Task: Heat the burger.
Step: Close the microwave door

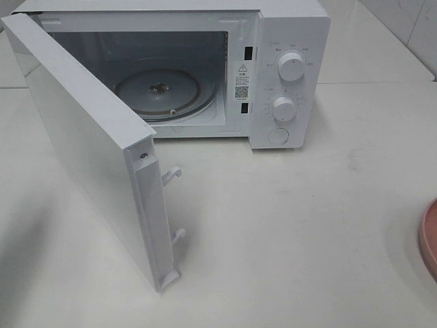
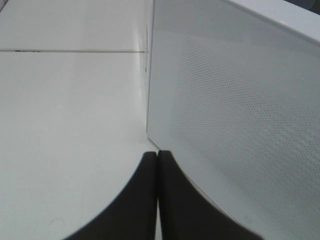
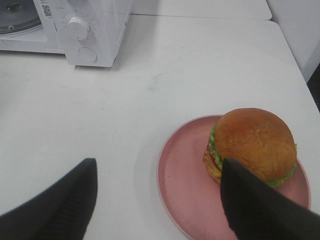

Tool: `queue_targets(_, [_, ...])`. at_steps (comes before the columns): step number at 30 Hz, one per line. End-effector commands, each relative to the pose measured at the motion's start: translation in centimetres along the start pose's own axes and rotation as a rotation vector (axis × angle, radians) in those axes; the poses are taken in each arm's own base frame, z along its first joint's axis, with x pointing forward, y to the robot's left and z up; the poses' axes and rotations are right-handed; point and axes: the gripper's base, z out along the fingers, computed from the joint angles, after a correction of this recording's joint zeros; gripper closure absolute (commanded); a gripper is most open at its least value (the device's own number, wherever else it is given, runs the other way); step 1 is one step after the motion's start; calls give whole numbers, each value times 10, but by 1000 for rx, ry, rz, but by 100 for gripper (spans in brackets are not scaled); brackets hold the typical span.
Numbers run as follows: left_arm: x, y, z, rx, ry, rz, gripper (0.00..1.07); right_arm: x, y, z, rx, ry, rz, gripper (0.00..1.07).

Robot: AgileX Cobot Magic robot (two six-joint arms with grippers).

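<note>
1. In the right wrist view, the right gripper [image 3: 157, 200] hangs above the tabletop [image 3: 150, 90] with its fingers [image 3: 65, 200] spread wide and nothing between them. One finger overlaps the burger's edge in this frame; I cannot tell whether it touches.
2. The burger [image 3: 255, 142] sits on the pink plate [image 3: 185, 185] at the lower right of that view, off-centre toward the plate's far side. Wide fingers this close read as readiness to grasp plate or burger.
3. In the left wrist view, the left gripper [image 2: 158, 200] sits at the bottom centre, its fingers [image 2: 135, 200] pressed together and empty, right beside the perforated outer face of the microwave door [image 2: 240, 125]. That position suits pushing or steadying the door.
4. In the high view, the door [image 1: 89, 150] stands only partly open across the left half, leaving the cavity only partly clear for loading.
5. Farther back, the microwave [image 1: 293, 27] shows its bare glass turntable [image 1: 167, 89] at upper centre, with two dials [image 1: 291, 67] on the right. The plate's rim [image 1: 430, 236] just shows at the right edge, well apart from the oven.
</note>
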Motion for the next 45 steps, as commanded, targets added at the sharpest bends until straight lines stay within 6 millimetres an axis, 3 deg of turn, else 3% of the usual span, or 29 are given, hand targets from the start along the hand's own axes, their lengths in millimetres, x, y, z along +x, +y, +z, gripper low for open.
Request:
queue_targets(1, [11, -8, 10, -10, -98, -1, 107, 2, 0, -3, 0, -36, -7, 39])
queue_targets(9, [24, -19, 37, 15, -125, 14, 107, 2, 0, -3, 0, -36, -7, 39])
queue_targets(18, [34, -45, 62, 259, -255, 112, 107, 2, 0, -3, 0, -36, -7, 39])
queue_targets(23, [42, -46, 73, 274, -242, 69, 107, 2, 0, -3, 0, -36, -7, 39])
queue_targets(33, [33, -56, 89, 335, -260, 107, 107, 2, 0, -3, 0, -36, -7, 39])
queue_targets(45, [38, -58, 98, 345, -232, 80, 107, 2, 0, -3, 0, -36, -7, 39])
